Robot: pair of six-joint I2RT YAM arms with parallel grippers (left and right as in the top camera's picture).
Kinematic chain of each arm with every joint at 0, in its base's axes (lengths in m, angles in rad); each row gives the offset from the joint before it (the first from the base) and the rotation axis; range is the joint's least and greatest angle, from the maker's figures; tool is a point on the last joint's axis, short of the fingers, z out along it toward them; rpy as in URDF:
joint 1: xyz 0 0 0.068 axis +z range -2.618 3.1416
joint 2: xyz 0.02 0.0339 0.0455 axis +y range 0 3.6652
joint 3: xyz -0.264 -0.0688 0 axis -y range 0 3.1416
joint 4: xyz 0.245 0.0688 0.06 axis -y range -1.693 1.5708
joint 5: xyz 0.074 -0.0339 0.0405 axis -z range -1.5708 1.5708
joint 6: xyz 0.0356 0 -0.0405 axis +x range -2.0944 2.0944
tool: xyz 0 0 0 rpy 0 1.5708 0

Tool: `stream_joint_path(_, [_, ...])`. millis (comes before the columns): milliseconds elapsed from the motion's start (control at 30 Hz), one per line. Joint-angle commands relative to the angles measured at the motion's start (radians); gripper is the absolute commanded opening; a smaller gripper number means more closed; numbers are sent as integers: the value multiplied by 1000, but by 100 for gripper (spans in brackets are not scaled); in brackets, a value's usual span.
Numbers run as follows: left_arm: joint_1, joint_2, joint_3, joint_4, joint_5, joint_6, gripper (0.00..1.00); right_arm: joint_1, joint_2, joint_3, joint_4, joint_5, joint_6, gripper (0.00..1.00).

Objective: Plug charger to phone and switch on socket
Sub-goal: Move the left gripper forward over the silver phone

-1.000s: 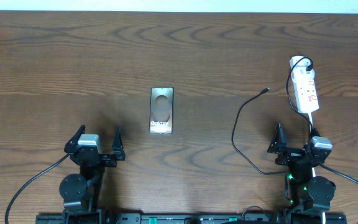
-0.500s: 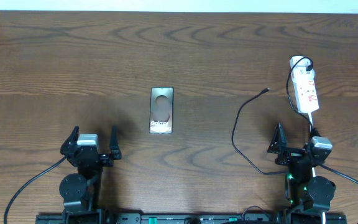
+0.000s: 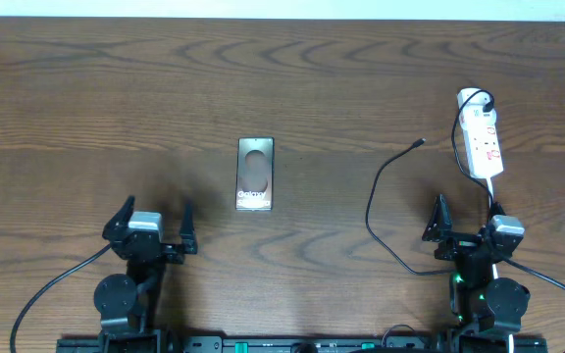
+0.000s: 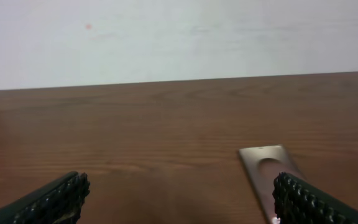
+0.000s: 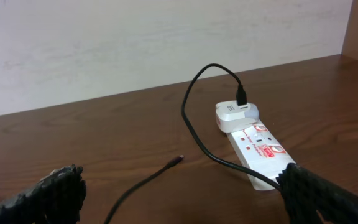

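Note:
The phone (image 3: pixel 255 174) lies flat at the table's middle, shiny grey-brown with a dark oval and white "Galaxy" lettering; its end shows in the left wrist view (image 4: pixel 265 167). The white socket strip (image 3: pixel 483 142) lies at the far right, also in the right wrist view (image 5: pixel 257 149). A white plug (image 5: pixel 234 114) sits in its far end. The black charger cable (image 3: pixel 379 196) loops from the plug to a free connector tip (image 3: pixel 420 143), seen in the right wrist view (image 5: pixel 179 159). My left gripper (image 3: pixel 154 227) is open and empty near the front left. My right gripper (image 3: pixel 465 227) is open and empty below the socket.
The socket's thick white cord (image 3: pixel 494 191) runs from the strip down toward my right arm. A pale wall (image 5: pixel 166 37) stands behind the table's far edge. The wooden table (image 3: pixel 116 108) spreads bare-topped at the left.
My left gripper has shifted slightly right, back to where it was a second ago. The right arm, phone, cable and socket have not moved.

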Motion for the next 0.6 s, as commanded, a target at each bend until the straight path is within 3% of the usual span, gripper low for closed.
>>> stream_joint_path(0, [5,3,-3,-16,132,-62,96,7,-5,-2,-3,-10,-7,99])
stream_joint_path(167, [5,3,57,-18,134,-167,96,7,-5,-2,-3,-10,-7,99])
stream_joint_path(567, [5,124,217,-46,196,-174,96,7,-5,-2,-3,-10,-7,99])
